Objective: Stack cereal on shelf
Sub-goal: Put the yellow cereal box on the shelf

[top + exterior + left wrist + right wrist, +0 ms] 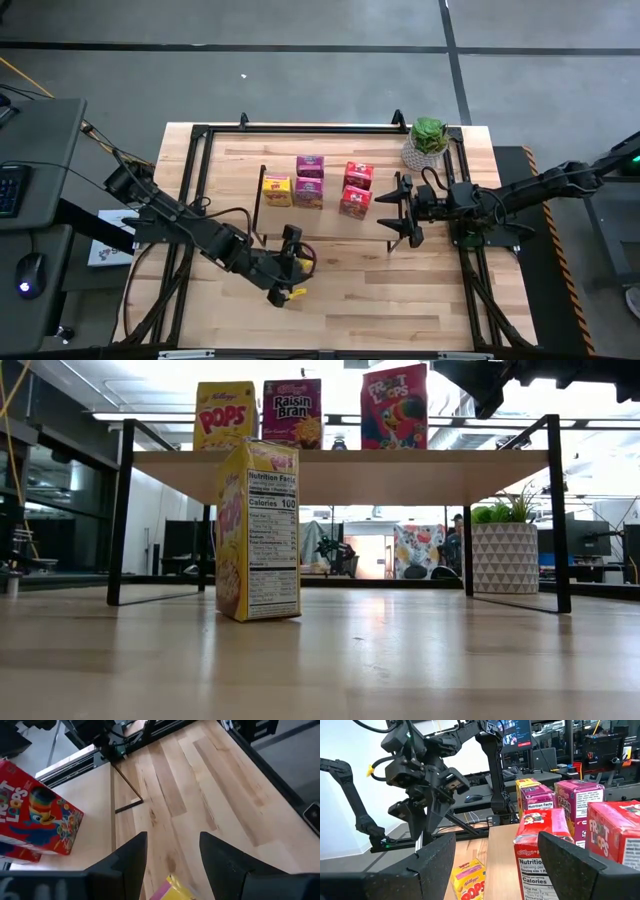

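Cereal (308,193) split between two places: five boxes up on the shelf (330,230), one down on the tabletop (400,300). On the shelf top, seen from above: a yellow Pops box (277,190) toward the left end, two magenta Raisin Bran boxes (310,166) one behind the other in the middle, two red Froot Loops boxes (358,176) beside them toward the right end. All upright, fronts facing the low camera.

Sixth box (258,530), yellow Pops, standing upright on the table in front of the shelf, near its left legs, nutrition panel turned toward the low camera.

Left gripper (290,265) directly above that box, fingers (131,860) parted, nothing clasped. Visible gap between fingertips and carton top in the right wrist view, and only the yellow and pink top edge showing low between the fingers in the left wrist view.

Right gripper (400,210) at the right end of the shelf, level with the Froot Loops boxes, spread wide and empty, pointing along the shelf toward the cartons.

Potted plant (428,140) in a white patterned pot at the table's far right corner, behind the shelf's right legs and apart from the cartons.
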`<state>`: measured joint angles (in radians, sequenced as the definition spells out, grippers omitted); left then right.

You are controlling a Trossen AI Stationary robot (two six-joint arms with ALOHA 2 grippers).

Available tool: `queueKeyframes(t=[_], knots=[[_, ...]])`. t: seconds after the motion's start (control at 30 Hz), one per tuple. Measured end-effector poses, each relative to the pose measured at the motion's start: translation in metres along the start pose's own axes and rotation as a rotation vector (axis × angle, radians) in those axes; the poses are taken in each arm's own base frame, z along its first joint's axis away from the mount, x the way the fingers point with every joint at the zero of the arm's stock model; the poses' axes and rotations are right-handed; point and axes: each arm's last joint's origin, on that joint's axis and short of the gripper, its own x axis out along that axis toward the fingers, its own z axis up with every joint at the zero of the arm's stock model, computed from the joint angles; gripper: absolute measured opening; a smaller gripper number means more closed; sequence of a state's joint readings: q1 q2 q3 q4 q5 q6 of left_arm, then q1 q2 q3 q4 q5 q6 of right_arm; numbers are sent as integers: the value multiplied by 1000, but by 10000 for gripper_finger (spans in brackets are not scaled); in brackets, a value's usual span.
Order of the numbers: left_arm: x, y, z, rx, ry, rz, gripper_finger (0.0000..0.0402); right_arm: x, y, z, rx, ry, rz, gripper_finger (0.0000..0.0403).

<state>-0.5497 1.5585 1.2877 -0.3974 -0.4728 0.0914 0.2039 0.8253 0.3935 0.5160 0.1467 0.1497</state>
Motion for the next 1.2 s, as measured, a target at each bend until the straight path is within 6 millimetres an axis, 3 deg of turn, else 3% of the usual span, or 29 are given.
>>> queueKeyframes(t=[0.3,0.63,1.2], knots=[[1,2,0,60,-3,4,186,0,0,0,2,-2,0,275],[9,17,-2,31,10,-23,291,0,0,0,7,0,0,275],[12,29,3,-69,-40,19,296,0,0,0,6,3,-1,275]])
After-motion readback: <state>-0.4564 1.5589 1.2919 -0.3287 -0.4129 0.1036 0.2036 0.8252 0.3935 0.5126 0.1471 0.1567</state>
